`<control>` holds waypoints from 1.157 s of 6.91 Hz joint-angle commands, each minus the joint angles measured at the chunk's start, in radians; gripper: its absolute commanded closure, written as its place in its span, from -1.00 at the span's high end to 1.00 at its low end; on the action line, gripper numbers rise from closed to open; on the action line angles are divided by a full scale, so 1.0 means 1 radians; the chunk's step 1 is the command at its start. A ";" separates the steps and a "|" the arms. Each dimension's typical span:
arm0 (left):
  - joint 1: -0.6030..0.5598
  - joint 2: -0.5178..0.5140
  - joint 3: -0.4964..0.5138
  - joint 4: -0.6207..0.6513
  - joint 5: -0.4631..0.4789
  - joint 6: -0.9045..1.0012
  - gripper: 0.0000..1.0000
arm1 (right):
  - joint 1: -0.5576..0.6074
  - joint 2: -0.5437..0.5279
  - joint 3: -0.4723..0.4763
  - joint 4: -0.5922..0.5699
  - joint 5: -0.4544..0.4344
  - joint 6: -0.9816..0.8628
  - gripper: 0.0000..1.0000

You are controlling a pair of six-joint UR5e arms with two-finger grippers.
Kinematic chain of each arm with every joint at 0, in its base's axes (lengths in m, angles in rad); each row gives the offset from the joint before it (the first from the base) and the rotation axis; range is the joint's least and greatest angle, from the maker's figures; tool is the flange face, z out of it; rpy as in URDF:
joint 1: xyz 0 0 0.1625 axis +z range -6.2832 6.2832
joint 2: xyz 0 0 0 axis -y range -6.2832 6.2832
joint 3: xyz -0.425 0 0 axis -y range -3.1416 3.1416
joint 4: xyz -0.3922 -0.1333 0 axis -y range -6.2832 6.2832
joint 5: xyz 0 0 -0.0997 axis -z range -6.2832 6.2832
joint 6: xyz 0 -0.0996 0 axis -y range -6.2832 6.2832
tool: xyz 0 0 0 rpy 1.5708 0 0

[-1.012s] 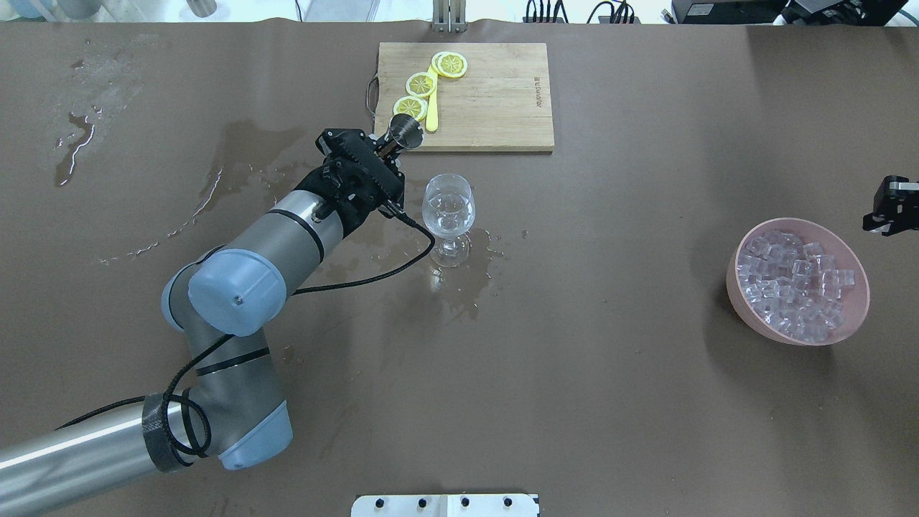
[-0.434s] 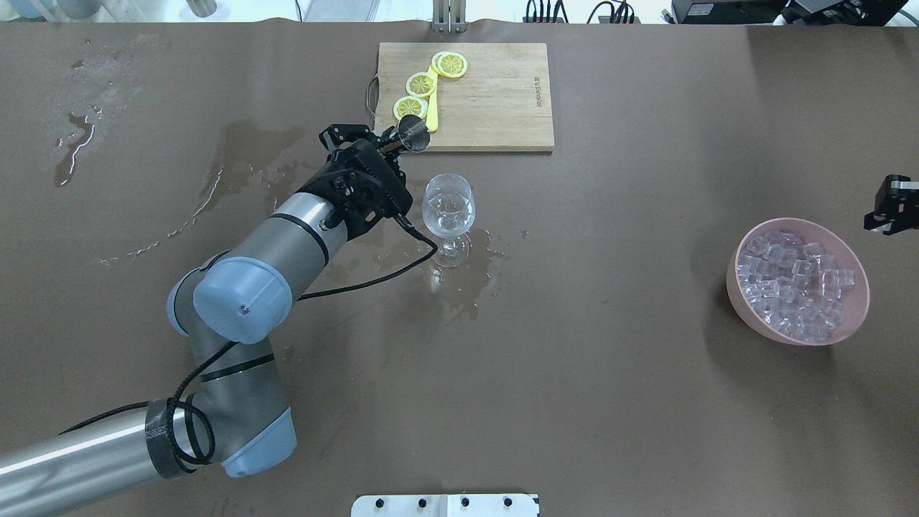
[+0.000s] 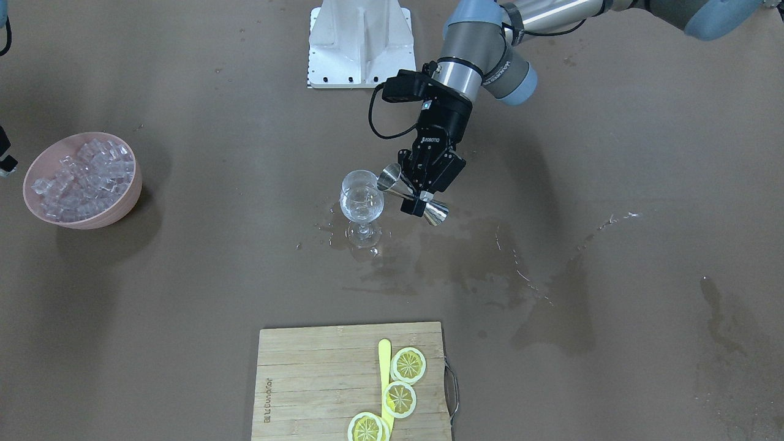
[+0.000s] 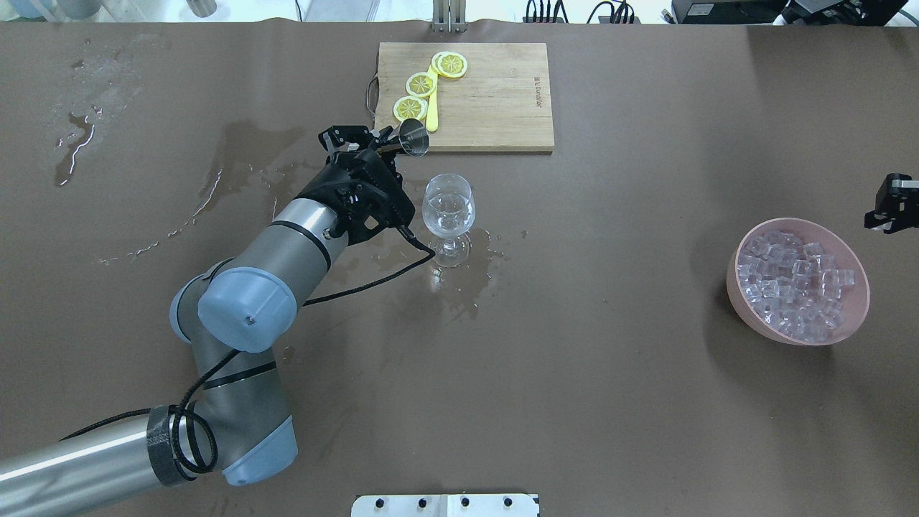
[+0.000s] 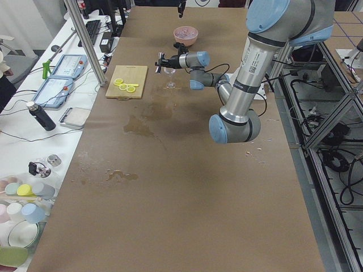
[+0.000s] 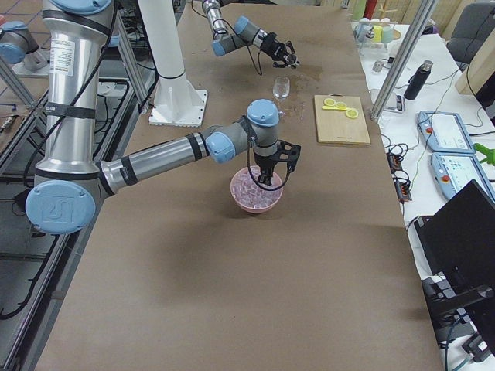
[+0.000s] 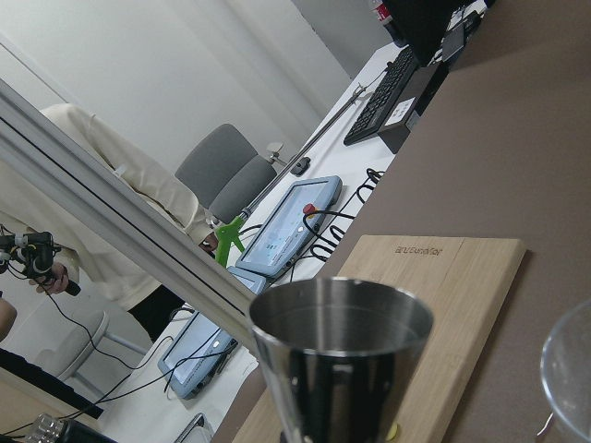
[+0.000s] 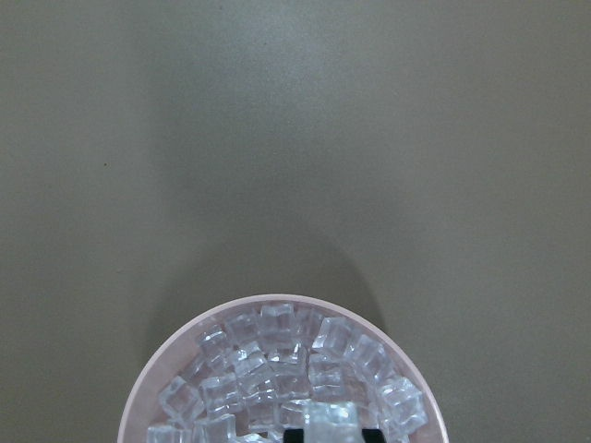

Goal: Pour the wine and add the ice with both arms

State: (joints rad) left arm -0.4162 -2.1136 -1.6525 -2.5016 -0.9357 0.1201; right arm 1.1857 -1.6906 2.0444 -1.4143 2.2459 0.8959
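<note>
My left gripper (image 3: 421, 195) is shut on the waist of a steel jigger (image 3: 414, 198) and holds it tilted beside the wine glass (image 3: 361, 202), one mouth close to the rim. The jigger (image 4: 413, 136) also shows from overhead, behind and left of the glass (image 4: 449, 210). The glass holds a little clear wine (image 4: 448, 215). The jigger's cup (image 7: 340, 355) shows in the lower middle of the left wrist view. My right gripper (image 4: 879, 219) hovers above the pink bowl (image 4: 860, 316) of ice (image 4: 793, 283). In the right wrist view a clear cube (image 8: 334, 415) sits between its black fingertips.
A wooden cutting board (image 4: 495, 100) with lemon slices (image 4: 422, 84) and a yellow stick lies just beyond the glass. Wet spill patches (image 4: 459, 287) surround the glass and spread to the left (image 4: 244, 154). The white base plate (image 3: 360, 43) is at the robot's side.
My left wrist has turned and swung the jigger slightly right, toward the glass. My right gripper has stayed in place.
</note>
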 commanded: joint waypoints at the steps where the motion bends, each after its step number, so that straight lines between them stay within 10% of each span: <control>1: 0.025 0.004 0.000 0.003 0.040 0.030 -1.00 | 0.002 0.002 0.000 0.000 0.000 0.000 -0.75; 8: 0.077 -0.016 0.007 0.045 0.172 0.194 -1.00 | 0.015 0.017 -0.012 0.000 -0.003 -0.020 -0.76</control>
State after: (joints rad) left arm -0.3452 -2.1272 -1.6444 -2.4799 -0.7915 0.3057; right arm 1.2018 -1.6748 2.0355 -1.4131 2.2466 0.8771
